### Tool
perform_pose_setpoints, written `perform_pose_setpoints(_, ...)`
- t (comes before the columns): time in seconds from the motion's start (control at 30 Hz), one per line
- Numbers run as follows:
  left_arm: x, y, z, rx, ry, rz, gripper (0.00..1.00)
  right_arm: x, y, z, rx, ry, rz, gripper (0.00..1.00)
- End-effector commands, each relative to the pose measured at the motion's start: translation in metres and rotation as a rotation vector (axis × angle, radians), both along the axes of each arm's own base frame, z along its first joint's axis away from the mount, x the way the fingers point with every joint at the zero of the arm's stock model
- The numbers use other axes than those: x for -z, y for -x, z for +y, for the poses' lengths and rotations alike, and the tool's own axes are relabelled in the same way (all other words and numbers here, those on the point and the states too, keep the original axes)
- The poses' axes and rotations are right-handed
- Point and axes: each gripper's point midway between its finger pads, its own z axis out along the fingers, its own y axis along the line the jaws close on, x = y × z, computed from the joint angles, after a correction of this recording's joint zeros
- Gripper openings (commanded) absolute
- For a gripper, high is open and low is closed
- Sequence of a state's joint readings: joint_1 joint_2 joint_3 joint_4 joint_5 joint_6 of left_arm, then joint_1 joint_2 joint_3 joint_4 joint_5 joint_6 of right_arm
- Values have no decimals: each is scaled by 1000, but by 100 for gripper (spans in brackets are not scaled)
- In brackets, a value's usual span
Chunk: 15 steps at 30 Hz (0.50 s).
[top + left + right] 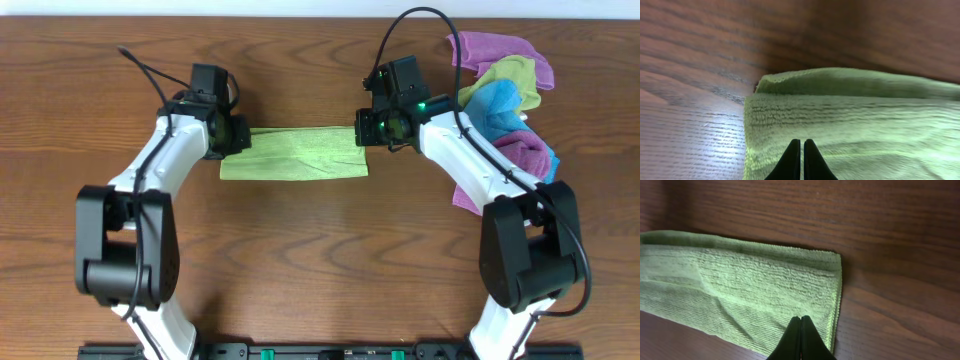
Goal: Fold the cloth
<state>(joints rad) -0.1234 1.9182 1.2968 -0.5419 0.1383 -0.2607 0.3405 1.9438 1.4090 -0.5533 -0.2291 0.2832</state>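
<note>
Green microfibre cloth (293,155), a long folded strip, lies flat on the table beneath the closed left hand (801,150) and closed right hand (800,325) (no grip on fabric).

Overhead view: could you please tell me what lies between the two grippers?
The folded green cloth stretches from the left gripper to the right gripper, as the overhead view shows.

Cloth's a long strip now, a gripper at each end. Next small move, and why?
Probably open the right gripper and lower it to pinch the right short edge of the green cloth. The cloth lies flat as a long strip, so a crosswise fold toward the left gripper seems to remain, and both grippers look shut just above the fabric.
</note>
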Motion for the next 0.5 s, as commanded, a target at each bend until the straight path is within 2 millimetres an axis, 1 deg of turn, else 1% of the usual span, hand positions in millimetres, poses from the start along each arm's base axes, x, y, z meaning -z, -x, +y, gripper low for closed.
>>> perform_pose_setpoints(0.0,22,7,7,-10,-43,51,6,-7,-4,-6,-3,24,-28,1)
perform_pose_setpoints(0.03,26,8,7,-16,-45,61,6,-7,-4,-7,-5,26,-26,2)
perform_pose_setpoints(0.1,33,7,7,-30,-42,69,6,-6,-4,-10,-2,24,-20,37)
perform_pose_setpoints(0.13,37,6,7,-41,-40,74,6,-7,-4,-12,-8,20,-20,48)
perform_pose_setpoints(0.17,41,6,7,-43,-40,79,6,-7,-5,-14,-17,14,-22,68)
perform_pose_setpoints(0.2,43,7,7,-43,-40,85,6,-8,-6,-16,-26,1,-20,79)
perform_pose_setpoints(0.27,48,10,7,-42,-39,103,6,-8,-4,-25,-42,-28,3,85)
perform_pose_setpoints(0.33,49,12,4,-37,-23,113,6,-6,0,-44,-31,-65,50,88)
perform_pose_setpoints(0.37,49,12,2,-34,-11,114,6,-7,2,-51,-32,-114,69,88)
perform_pose_setpoints(0.4,48,12,1,-33,-8,115,6,-12,3,-53,-51,-181,76,87)
perform_pose_setpoints(0.43,48,12,1,-33,-8,115,6,-23,4,-50,-90,-298,69,83)
perform_pose_setpoints(0.47,48,12,1,-32,-5,116,6,-30,5,-48,-113,-362,64,81)
